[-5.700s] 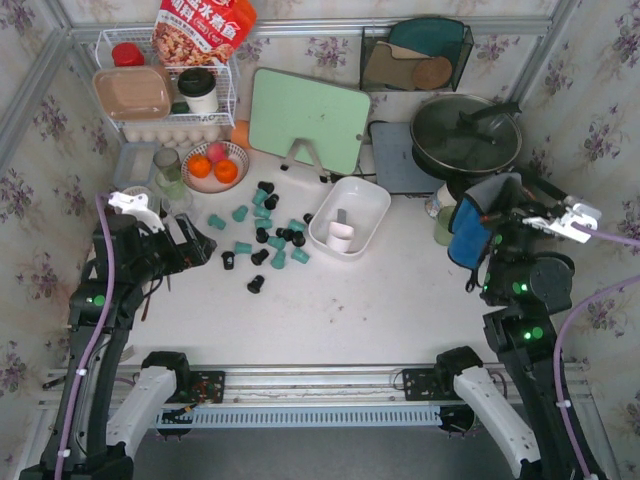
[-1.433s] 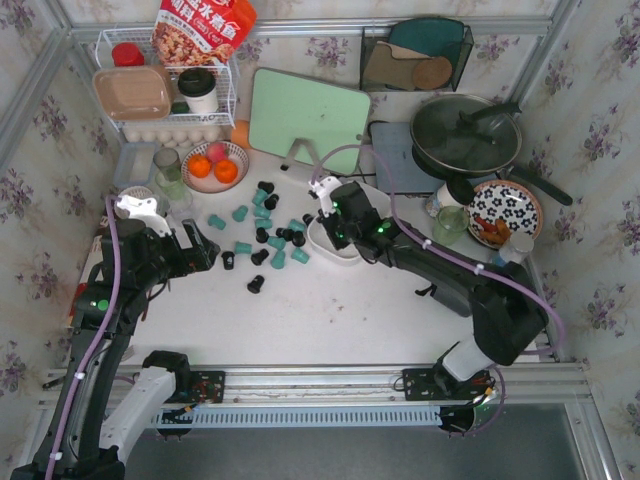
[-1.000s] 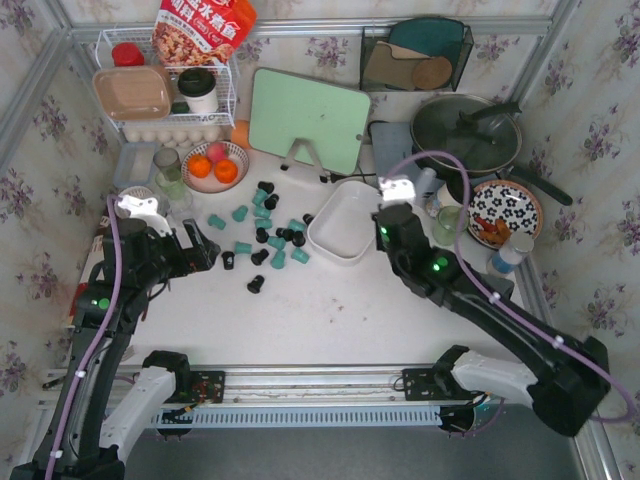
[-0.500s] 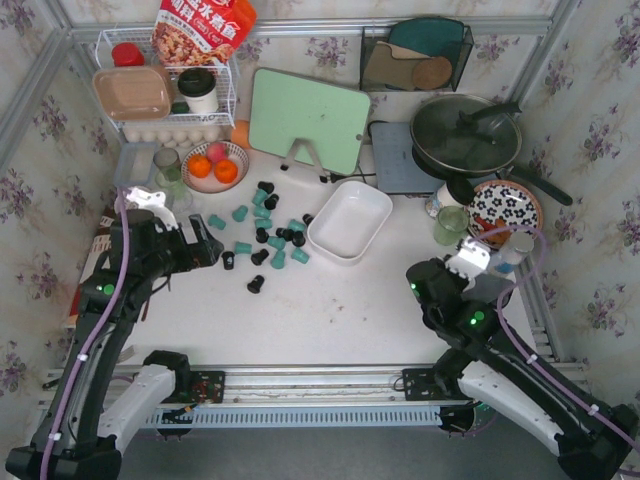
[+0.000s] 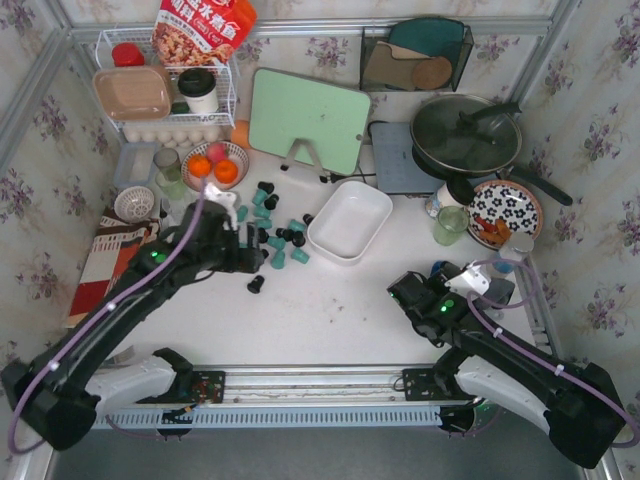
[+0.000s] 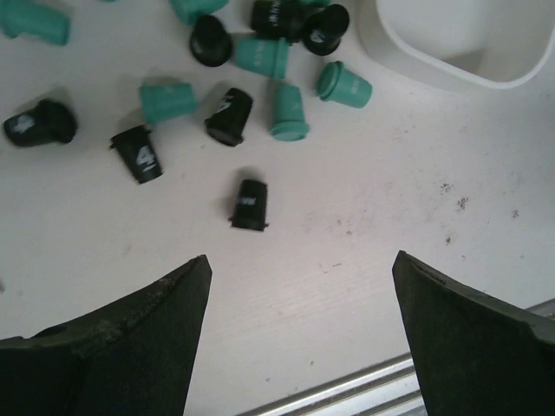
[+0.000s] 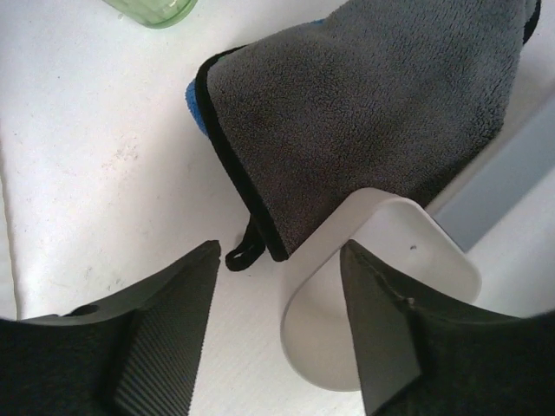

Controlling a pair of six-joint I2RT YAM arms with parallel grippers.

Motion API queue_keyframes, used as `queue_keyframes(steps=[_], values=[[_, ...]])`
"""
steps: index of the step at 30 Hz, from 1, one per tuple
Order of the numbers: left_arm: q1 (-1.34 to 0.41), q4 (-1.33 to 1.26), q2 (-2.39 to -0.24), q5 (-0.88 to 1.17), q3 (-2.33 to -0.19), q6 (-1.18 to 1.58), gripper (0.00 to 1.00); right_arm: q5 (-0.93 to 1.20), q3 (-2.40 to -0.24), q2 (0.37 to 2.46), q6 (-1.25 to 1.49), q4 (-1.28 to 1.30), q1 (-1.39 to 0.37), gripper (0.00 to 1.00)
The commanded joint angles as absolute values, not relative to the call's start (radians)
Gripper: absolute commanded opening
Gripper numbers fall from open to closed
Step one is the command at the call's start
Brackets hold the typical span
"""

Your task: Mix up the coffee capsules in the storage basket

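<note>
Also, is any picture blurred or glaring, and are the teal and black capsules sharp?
Top view: even light, no glare, small tapered capsules distinct. Left wrist view: capsules slightly motion-blurred, the black gripper fingers lack detail. Right wrist view: grey fleece cloth sharp, white table very bright.

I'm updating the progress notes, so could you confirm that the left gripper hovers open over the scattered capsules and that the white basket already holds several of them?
Not quite. The top external view shows the storage basket empty; no capsule is in it yet. The rest stands: the left gripper hovers open over the scattered coffee capsules.
</note>
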State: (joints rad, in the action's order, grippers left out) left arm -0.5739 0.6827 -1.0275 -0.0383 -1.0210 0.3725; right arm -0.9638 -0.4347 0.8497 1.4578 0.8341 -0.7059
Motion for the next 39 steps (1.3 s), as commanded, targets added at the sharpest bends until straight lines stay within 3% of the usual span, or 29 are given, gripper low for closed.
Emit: queue_keyframes(steps=[1, 4, 10, 13, 18, 25, 33, 39], values=[[-0.647, 0.513, -1.181, -0.093, -1.075, 0.353, 0.88, -0.977, -0.418, 0.833, 1.488, 0.806, -0.706, 0.69], [-0.654, 0.428, -1.333, -0.051, -1.14, 0.287, 0.87, -0.973, -0.394, 0.774, 1.457, 0.784, -0.705, 0.75], [-0.653, 0.342, -1.663, 0.046, -1.343, 0.177, 0.71, -0.948, -0.322, 0.605, 1.366, 0.718, -0.705, 0.78], [-0.653, 0.374, -1.806, 0.128, -1.483, 0.148, 0.57, -0.931, -0.298, 0.536, 1.307, 0.681, -0.705, 0.79], [-0.653, 0.461, -2.01, 0.122, -1.669, 0.153, 0.51, -0.88, -0.291, 0.503, 1.156, 0.598, -0.706, 0.76], [-0.655, 0.509, -2.146, 0.075, -1.802, 0.114, 0.51, -0.848, -0.33, 0.562, 1.103, 0.586, -0.705, 0.76], [-0.686, 0.53, -2.191, -0.002, -1.817, 0.144, 0.39, -0.823, -0.386, 0.605, 1.044, 0.591, -0.706, 0.77], [-0.713, 0.548, -2.167, -0.073, -1.764, 0.244, 0.14, -0.83, -0.428, 0.594, 1.021, 0.622, -0.705, 0.76]])
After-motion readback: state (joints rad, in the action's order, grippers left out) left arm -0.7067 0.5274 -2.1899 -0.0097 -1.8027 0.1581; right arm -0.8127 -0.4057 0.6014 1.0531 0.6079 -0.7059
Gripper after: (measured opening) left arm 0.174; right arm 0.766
